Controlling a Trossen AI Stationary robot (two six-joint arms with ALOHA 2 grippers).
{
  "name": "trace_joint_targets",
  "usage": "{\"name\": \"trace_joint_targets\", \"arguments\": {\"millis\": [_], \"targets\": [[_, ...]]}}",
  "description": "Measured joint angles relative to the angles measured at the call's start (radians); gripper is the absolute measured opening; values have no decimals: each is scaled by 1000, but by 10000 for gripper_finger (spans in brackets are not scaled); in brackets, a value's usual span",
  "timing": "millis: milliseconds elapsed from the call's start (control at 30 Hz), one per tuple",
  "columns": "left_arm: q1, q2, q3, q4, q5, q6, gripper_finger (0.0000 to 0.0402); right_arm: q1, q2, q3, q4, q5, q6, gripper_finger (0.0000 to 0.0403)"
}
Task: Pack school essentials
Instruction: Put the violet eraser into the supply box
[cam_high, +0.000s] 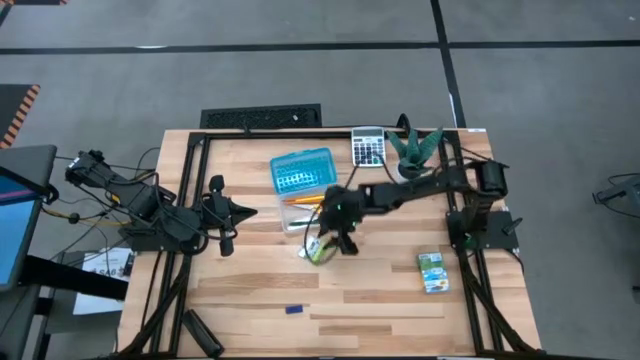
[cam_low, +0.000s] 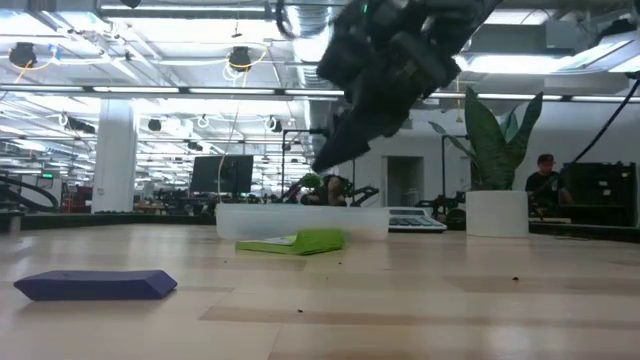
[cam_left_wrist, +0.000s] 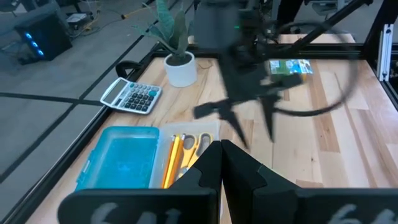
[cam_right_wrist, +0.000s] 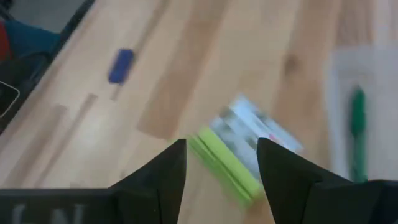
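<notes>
A green-white small block lies flat on the table in front of the open pencil case; it also shows in the high view and the low view. My right gripper is open and moves fast, well above it, touching nothing; it also shows in the high view. The case's clear tray holds orange and yellow pencils, yellow-handled scissors and a green pen. A tiny blue piece and a green-blue packet lie on the table. My left gripper is shut and empty at the table's left.
The case's blue lid lies open toward the far edge. A grey calculator and a potted plant stand at the far right. Bare wood lies toward the near edge. A person sits in the room beyond.
</notes>
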Motion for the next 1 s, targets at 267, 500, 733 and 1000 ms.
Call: {"name": "trace_joint_targets", "arguments": {"millis": [267,500,733,1000], "targets": [[0,0,0,0,0,-20,0,249,0,0,283,238,-11,194],[0,0,0,2,1,-38,0,357,38,-3,441,371,29,195],[0,1,0,0,3,-73,0,412,228,69,557,422,67,201],[0,1,0,1,7,-98,0,416,415,227,559,384,96,210]]}}
